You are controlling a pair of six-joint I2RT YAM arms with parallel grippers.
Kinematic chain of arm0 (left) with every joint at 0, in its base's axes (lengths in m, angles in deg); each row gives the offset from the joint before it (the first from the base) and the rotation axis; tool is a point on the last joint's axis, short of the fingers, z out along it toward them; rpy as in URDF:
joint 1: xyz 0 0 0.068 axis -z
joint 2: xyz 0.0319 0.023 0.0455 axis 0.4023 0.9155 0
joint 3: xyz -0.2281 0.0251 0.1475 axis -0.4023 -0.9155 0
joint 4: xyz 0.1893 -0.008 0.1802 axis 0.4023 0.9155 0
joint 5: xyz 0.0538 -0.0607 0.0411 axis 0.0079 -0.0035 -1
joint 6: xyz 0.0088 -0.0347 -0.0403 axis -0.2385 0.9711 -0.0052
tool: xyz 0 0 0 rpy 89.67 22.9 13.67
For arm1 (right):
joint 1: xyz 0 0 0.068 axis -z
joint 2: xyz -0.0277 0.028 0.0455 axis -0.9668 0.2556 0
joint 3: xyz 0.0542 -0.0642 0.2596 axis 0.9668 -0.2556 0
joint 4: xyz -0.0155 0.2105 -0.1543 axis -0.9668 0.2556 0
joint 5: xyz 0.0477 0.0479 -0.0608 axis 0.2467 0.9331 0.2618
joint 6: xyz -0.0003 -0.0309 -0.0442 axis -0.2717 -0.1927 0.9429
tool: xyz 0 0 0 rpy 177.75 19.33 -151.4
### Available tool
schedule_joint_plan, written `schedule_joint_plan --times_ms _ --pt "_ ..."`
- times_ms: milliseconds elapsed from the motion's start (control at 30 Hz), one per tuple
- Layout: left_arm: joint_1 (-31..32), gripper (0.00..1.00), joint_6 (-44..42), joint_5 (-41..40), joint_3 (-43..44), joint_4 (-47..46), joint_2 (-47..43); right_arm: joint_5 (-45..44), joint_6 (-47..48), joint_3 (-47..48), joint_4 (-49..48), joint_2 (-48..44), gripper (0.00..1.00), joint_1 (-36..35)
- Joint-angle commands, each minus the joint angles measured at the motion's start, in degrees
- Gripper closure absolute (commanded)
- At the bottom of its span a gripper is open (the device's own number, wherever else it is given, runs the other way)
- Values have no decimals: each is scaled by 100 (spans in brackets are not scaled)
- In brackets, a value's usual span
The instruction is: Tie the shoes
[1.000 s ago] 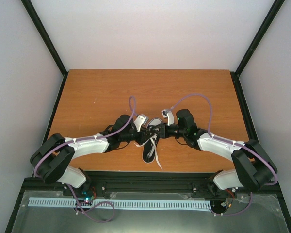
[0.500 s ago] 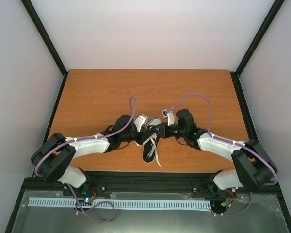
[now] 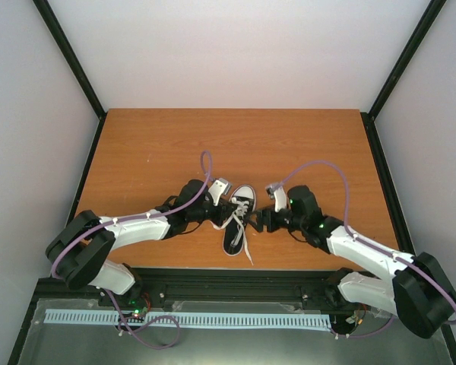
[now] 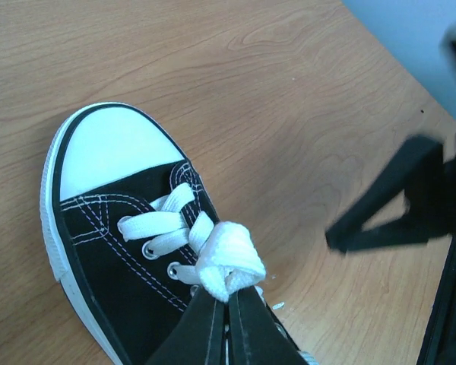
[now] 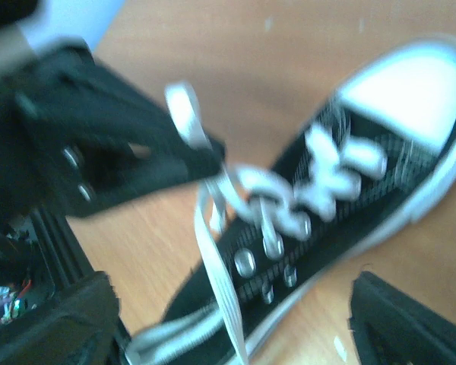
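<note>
sneaker (image 3: 239, 220) lies on the table (image 3: 152, 152), centre, close to the near edge, toe pointing far. left tool (image 4: 228, 298) pinches a folded loop of white lace (image 4: 229, 257) over the upper eyelets. right tool (image 3: 258, 220) stands spread just right of the sneaker, gripping nothing. we see no finished bow; a loose end trails near. we judge: one loop held, wrap and tighten remain.

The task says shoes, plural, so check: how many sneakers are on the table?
1. The black canvas sneaker with white toe cap and laces lies between the left gripper and right gripper, near the wooden table's front edge. No second one shows.
</note>
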Motion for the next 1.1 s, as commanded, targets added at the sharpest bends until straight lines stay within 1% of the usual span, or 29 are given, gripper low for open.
schedule_joint_plan --times_ms 0,133,233,500,600,667,733,833,933,1067 --pt "-31 99 -92 -26 213 123 -102 441 -563 -767 -795 -42 27 -156" --pt "-31 99 -63 -39 213 144 -70 426 -634 -927 -1187 6 40 -224" --pt "-31 99 -43 19 250 155 -9 571 -553 -879 -1368 193 49 -220" --pt "-31 99 -50 49 325 185 76 777 -302 -717 -1515 822 59 -233" --pt "-31 99 -40 68 351 186 119 881 -256 -660 -1597 1019 62 -250" --pt "-31 99 -31 69 361 178 137 914 -176 -581 -1544 1197 64 -263" --pt "-31 99 -30 84 375 178 145 922 -78 -498 -1466 1392 69 -274" --pt "-30 99 -62 115 403 214 155 955 -15 -426 -1480 1590 72 -289" --pt "-31 99 -95 114 432 277 157 796 5 -341 -1394 1651 78 -299" --pt "-31 99 -109 105 410 300 148 577 20 -337 -1282 1522 89 -299"
